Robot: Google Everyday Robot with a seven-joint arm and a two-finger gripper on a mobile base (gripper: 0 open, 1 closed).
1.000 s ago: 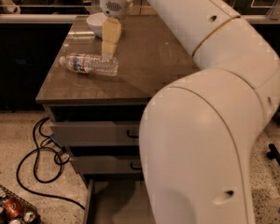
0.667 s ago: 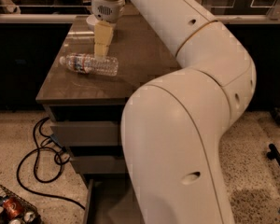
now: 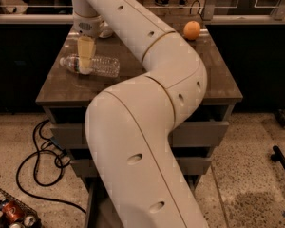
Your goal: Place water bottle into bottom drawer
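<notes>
Across the middle of the frame, the robot's thick white jointed arm [image 3: 152, 127] blocks most of the grey cabinet. Of the pulled-out bottom drawer [image 3: 93, 209] only a narrow grey strip shows, at the lower left of the arm, cut off by the frame's lower edge. The arm climbs from the bottom centre, bends at an elbow right of centre, then reaches back to the upper left, where its wrist points straight down. The claw [image 3: 86, 64] hangs there, its pale yellow tip low over the left part of the small clear ribbed plastic water bottle [image 3: 105, 66]. It is open; whether it is touching the bottle cannot be told. The bottle lies on its side on the brown counter [image 3: 213, 77], near the left edge. A round orange fruit [image 3: 192, 30] sits toward the far right corner, well apart. Bare counter lies in front of the bottle. Black cables [image 3: 35, 160] loop on the speckled floor at left, near a wire basket [image 3: 0, 198] cut off at the lower left corner.
</notes>
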